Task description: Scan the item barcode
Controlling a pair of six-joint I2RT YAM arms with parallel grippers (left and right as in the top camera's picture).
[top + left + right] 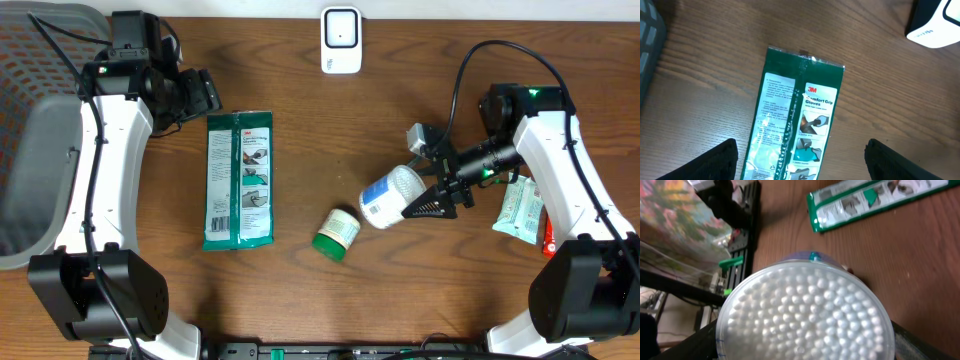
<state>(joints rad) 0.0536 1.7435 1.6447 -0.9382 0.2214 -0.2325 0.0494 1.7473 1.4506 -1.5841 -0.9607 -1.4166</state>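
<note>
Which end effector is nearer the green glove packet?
Left. The left end effector is by the top end of the glove packet; the right end effector is distant, around the cotton swab tub.

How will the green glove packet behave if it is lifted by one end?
The glove packet lies flat and looks thin, so it will probably sag. Its glossy film may slip in a grip. It is likely light and should not roll.
</note>
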